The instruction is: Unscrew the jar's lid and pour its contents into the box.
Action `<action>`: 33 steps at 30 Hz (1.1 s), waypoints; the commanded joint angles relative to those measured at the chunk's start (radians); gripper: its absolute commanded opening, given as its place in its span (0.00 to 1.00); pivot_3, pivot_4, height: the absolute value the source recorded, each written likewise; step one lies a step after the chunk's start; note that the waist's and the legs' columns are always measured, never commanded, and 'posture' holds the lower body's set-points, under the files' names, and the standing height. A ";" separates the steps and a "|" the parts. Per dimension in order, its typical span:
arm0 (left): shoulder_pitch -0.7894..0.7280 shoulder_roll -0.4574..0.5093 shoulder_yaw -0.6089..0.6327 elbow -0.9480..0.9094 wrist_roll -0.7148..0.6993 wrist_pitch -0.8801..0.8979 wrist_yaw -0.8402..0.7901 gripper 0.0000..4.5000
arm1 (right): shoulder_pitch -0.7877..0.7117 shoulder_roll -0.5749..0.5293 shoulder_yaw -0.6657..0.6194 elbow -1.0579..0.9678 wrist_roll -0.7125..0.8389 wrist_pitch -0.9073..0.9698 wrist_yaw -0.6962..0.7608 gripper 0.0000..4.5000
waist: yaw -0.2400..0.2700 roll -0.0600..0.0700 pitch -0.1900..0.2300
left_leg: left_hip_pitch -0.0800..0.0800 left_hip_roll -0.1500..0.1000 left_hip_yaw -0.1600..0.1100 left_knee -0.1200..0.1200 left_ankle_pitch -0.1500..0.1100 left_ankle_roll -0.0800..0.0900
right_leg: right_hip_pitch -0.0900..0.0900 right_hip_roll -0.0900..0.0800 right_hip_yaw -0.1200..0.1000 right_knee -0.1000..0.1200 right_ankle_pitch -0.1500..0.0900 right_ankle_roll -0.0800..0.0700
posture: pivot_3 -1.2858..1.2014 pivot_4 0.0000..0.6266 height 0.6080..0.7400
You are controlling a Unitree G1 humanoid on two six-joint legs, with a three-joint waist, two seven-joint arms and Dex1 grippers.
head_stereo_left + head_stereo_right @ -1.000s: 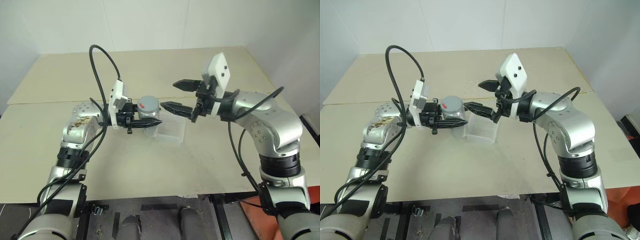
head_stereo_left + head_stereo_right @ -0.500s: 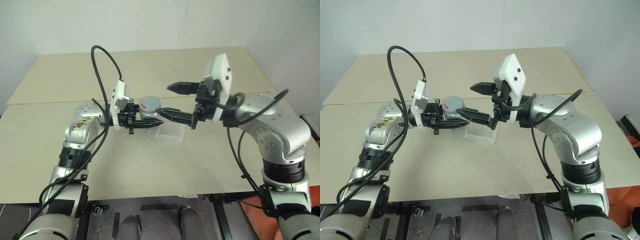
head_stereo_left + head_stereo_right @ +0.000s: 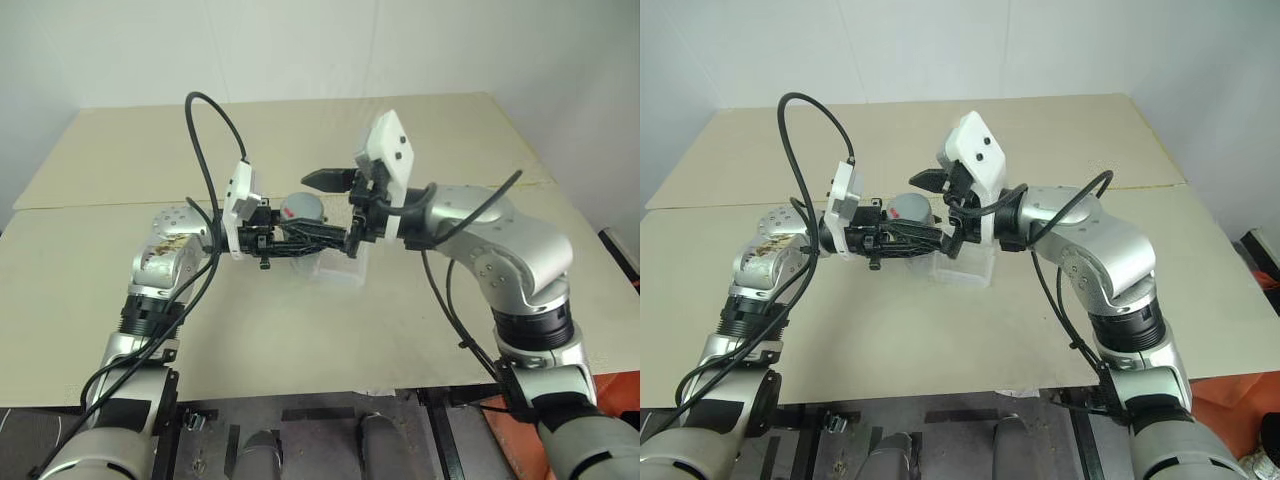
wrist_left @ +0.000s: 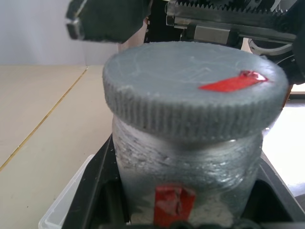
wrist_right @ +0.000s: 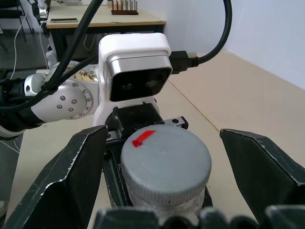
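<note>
Left eye view: left gripper (image 3: 285, 243) at frame centre, jaws clamped on the jar (image 3: 297, 232), held above the table (image 3: 120, 160). Grey lid (image 3: 301, 207) is on the jar, red mark up. Right gripper (image 3: 325, 205) comes in from the right, jaws spread wide, 1 finger either side of the lid, contact not clear. Clear box (image 3: 345, 268) sits on the table just below-right of the jar, partly hidden by the grippers.

Right eye view: same layout; box (image 3: 972, 266) under the right wrist.

Left wrist view: jar (image 4: 188, 176) fills centre, lid (image 4: 190, 90) screwed on, red label low on the wall. Box corner (image 4: 64, 210) at lower left.

Right wrist view: lid (image 5: 166, 160) at lower centre btw 2 spread black fingers (image 5: 71, 176), gap visible on each side. Contents not discernible.
</note>
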 commanded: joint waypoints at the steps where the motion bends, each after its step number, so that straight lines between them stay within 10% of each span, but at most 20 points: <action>1: -0.013 0.008 0.013 -0.036 -0.014 -0.013 0.002 0.44 | -0.023 0.011 -0.004 -0.010 -0.009 -0.008 0.004 0.98 | 0.000 0.000 0.000 | 0.000 0.000 0.000 0.000 0.000 0.000 | 0.000 0.000 0.000 0.000 0.000 0.000 | 0.52 0.24 1.00; 9: -0.007 0.009 0.013 -0.047 -0.017 -0.011 0.006 0.44 | -0.025 0.021 -0.003 -0.006 -0.016 -0.007 0.011 0.98 | 0.000 0.000 0.000 | 0.000 0.000 0.000 0.000 0.000 0.000 | 0.000 0.000 0.000 0.000 0.000 0.000 | 0.52 0.24 1.00; 16: -0.002 0.013 0.015 -0.050 -0.017 -0.009 0.005 0.44 | -0.035 0.036 -0.038 -0.005 0.000 -0.003 -0.007 0.61 | 0.000 0.000 0.000 | 0.000 0.000 0.000 0.000 0.000 0.000 | 0.000 0.000 0.000 0.000 0.000 0.000 | 0.52 0.24 1.00; 33: 0.033 0.045 0.037 -0.050 -0.021 -0.011 0.036 0.44 | 0.000 -0.061 -0.345 -0.005 0.111 0.073 -0.125 0.61 | 0.003 0.000 0.000 | 0.000 0.000 0.000 0.000 0.000 0.000 | 0.000 0.000 0.000 0.000 0.000 0.000 | 0.52 0.24 1.00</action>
